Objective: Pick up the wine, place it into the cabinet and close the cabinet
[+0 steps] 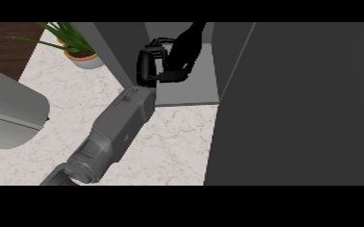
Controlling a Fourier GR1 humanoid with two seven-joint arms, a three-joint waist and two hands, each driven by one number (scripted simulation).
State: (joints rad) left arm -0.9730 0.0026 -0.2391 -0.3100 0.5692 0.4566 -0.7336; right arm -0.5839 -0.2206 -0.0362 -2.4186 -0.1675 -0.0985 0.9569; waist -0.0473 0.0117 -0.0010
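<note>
The dark wine bottle (190,43) leans inside the open cabinet, above its grey shelf floor (186,95). My left hand (148,61) is at the cabinet's mouth, shut on the bottle's lower part, fingers curled round it from the left. Its grey forearm (117,125) runs up from the lower left. The cabinet door (284,106) stands open, a large dark panel filling the right side. The right hand does not show.
A potted green plant (80,53) stands on the marble counter (177,144) left of the cabinet's side wall (117,48). A rounded grey object (18,110) sits at the left edge.
</note>
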